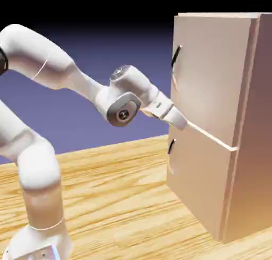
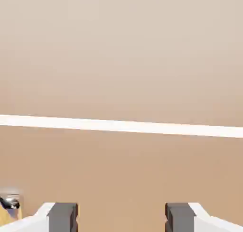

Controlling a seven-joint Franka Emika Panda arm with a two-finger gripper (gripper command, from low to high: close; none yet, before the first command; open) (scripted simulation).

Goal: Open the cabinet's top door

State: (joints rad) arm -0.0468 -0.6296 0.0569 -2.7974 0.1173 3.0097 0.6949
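The top door is the big flat door on the upper part of the cabinet. It is shut. The door is a soft tan-pink color, and its dark, bent handle is on the cabinet's side nearest the arm.

Under the top door is the lower door. It is smaller and has its own little dark handle. A bright white line runs between the two doors. In the hand view it goes right across, with pale tan above it and darker tan below it.

The fingers are spread wide, with nothing pinched between them. They point at the front of the cabinet, near the white line, and they are lower than the top door's handle. The white arm bends over to the cabinet from the exterior view's left.

The cabinet stands on the table. The table is yellow wood with wavy brown stripes, and it spreads out in front of the cabinet. Behind the cabinet, the backdrop is plain blue-violet, and it gets black up by the cabinet's top.
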